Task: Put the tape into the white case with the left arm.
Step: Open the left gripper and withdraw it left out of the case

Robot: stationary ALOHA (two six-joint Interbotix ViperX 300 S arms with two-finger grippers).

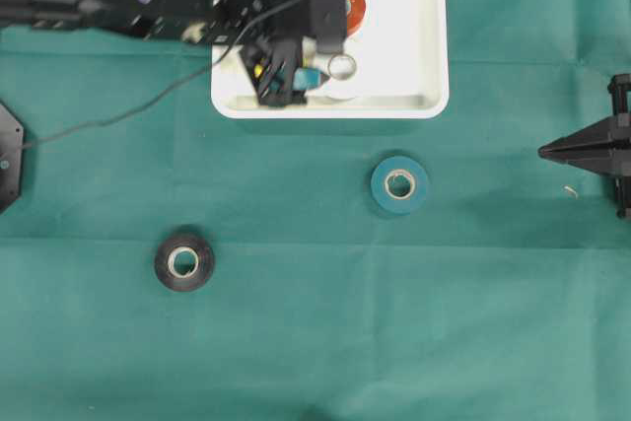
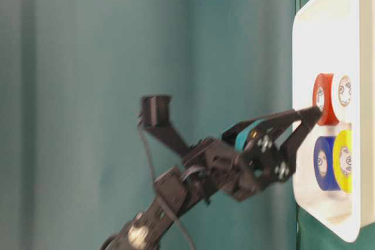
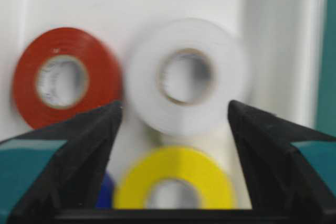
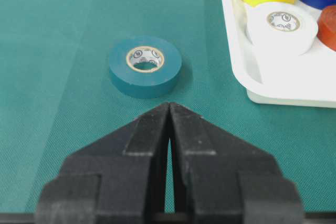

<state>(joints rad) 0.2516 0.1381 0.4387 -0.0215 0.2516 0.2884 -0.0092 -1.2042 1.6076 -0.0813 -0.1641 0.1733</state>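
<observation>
The white case (image 1: pixel 430 7) lies at the back of the table. Inside it lie a red tape (image 3: pixel 100 72), a white tape (image 3: pixel 231 77), a yellow tape (image 3: pixel 173 166) and a blue tape (image 3: pixel 106 192) that shows only as a sliver. My left gripper (image 3: pixel 175 106) hovers over the case (image 2: pixel 304 57) with its jaws wide open. Its tips stand on either side of the white tape (image 1: pixel 342 68) without touching it. In the overhead view the left gripper (image 1: pixel 320 64) covers the case's left half. My right gripper (image 4: pixel 169 104) is shut and empty at the right edge (image 1: pixel 544 152).
A teal tape (image 1: pixel 383 184) lies on the green cloth just in front of the case, ahead of the right gripper in its wrist view (image 4: pixel 168 72). A black tape (image 1: pixel 166 263) lies further front left. The left arm's thin cable (image 1: pixel 128 113) trails over the cloth.
</observation>
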